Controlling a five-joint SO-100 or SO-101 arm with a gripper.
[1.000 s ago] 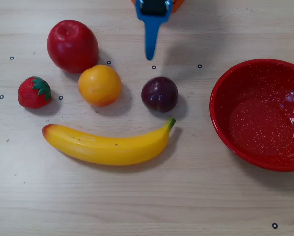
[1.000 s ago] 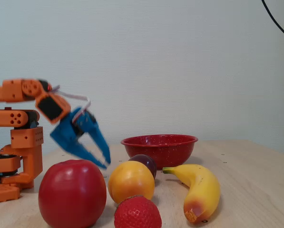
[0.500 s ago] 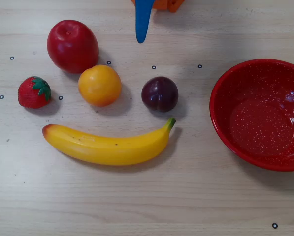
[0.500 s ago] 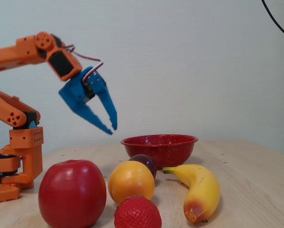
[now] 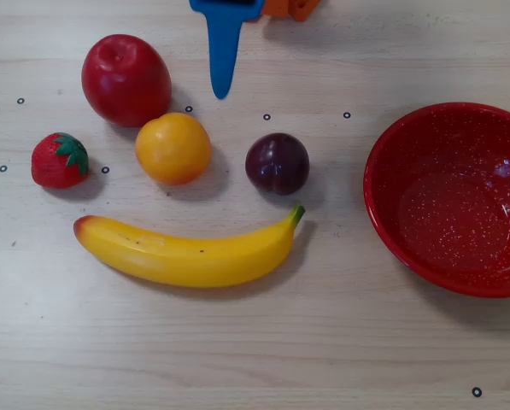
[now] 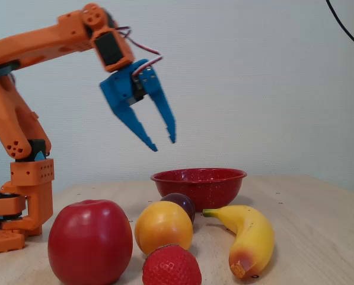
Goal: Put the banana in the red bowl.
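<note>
Gripper: the blue gripper [image 6: 163, 142] hangs in the air above the table in the fixed view, its two fingers spread apart with nothing between them; it touches no fruit. In the overhead view only one blue finger [image 5: 223, 51] enters from the top edge.
Arm: the orange arm [image 6: 28, 47] rises from its base at the left of the fixed view and reaches rightward.
Banana: the banana [image 5: 186, 252] lies flat on the wooden table [image 5: 255, 359], outside the bowl, green stem toward the right and reddish end toward the left in the overhead view.
Red bowl: the red bowl [image 5: 455, 196] sits upright at the right edge of the overhead view, well apart from the banana's stem tip; nothing lies in it.
Other fruit: in the overhead view a red apple [image 5: 125, 79], a strawberry [image 5: 58, 161], an orange [image 5: 172, 148] and a dark plum [image 5: 277, 162] sit above the banana, none touching it.
Fixed view check: banana [image 6: 248, 237] at front right, bowl [image 6: 199, 184] behind it.
</note>
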